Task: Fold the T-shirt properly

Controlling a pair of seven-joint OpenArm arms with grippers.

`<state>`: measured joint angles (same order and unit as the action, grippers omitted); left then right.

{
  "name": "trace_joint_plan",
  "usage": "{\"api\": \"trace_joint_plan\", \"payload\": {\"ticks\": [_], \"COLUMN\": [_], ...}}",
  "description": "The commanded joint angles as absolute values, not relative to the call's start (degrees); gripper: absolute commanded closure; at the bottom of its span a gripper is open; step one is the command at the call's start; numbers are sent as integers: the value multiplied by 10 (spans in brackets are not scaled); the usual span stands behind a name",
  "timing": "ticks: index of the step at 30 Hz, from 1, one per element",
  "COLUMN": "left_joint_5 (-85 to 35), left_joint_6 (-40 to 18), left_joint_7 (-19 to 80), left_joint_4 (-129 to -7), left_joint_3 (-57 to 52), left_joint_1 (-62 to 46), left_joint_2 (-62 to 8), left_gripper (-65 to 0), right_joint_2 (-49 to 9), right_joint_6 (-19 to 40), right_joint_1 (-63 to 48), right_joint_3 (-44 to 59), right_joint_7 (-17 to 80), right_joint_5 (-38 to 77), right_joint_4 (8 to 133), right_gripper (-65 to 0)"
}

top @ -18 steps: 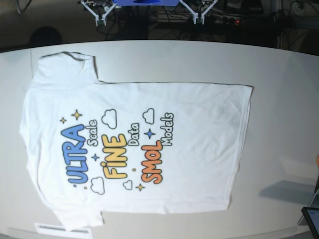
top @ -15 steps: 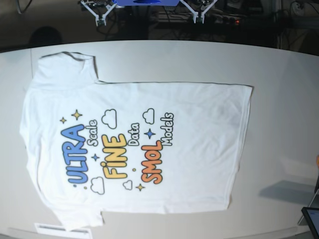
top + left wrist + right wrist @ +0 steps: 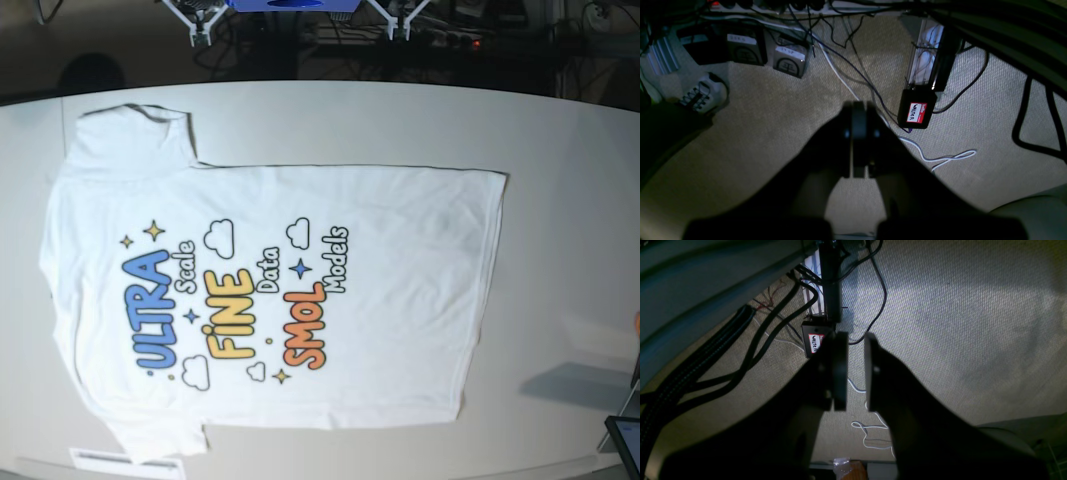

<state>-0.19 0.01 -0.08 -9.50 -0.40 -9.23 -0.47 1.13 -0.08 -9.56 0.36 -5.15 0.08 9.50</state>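
Base view
T-shirt (image 3: 270, 300): spread flat, print side up, on the white table (image 3: 560, 200), lying toward the picture's left and centre.
Long axis: runs left to right; shoulders and neck end at the left, hem at the right.
Sleeves: one points to the top edge at upper left, the other to the bottom edge at lower left.
Print: ULTRA, FINE and SMOL read sideways, letters running bottom to top.
Cut off: the lower sleeve tip reaches the bottom border; a dark tablet-like thing (image 3: 628, 443) at lower right is half out of frame.
Arms: only pale bits show at the top edge, well apart from the shirt.

Left wrist view
Left gripper (image 3: 858, 140): jaws pressed together, nothing between them, over carpet (image 3: 773, 133) with cables.
Hard to make out: fingers are dark silhouettes; no shirt here.
Box (image 3: 916, 109): black, with a red-and-white name label.

Right wrist view
Right gripper (image 3: 855, 370): jaws slightly apart, a narrow empty gap, above the carpet.
Hidden: the labelled box sits partly behind the fingers.
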Motion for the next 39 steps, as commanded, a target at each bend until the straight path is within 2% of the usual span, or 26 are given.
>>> {"api": "trace_joint_plan", "payload": {"ticks": [1, 3, 5, 6, 9, 13, 17, 29, 39], "left_joint_5": [0, 0, 0, 0, 0, -21, -72, -85, -85], "left_joint_6": [2, 2, 2, 2, 2, 2, 2, 1, 1], "left_joint_7": [-4, -4, -4, -4, -4, -5, -4, -8, -158], "left_joint_4": [-95, -95, -98, -110, -188, -350, -478, -694, -834], "left_joint_3": [-5, -5, -5, -5, -6, -35, -87, -94, -169], "left_joint_1": [-96, -98, -105, -109, -160, -262, -342, -479, -579], "left_joint_2": [-6, -7, -8, -12, -22, -41, -58, -93, -89], "left_gripper": [0, 0, 0, 0, 0, 0, 0, 0, 0], "right_joint_2": [11, 11, 11, 11, 0, -3, 0, 13, 33], "right_joint_6": [-3, -3, -2, -2, -2, -3, -3, -3, -2], "right_joint_1": [-99, -101, -109, -114, -158, -242, -324, -497, -589], "right_joint_3": [2, 2, 3, 4, 5, 9, 76, 109, 187], "right_joint_7": [-57, -57, -57, -57, -57, -55, -54, -54, -54], "right_joint_5": [2, 2, 2, 2, 2, 3, 3, 3, 3], "right_joint_4": [95, 95, 99, 109, 166, 290, 408, 677, 884], "right_gripper": [-90, -80, -9, 0, 0, 0, 0, 0, 0]}}
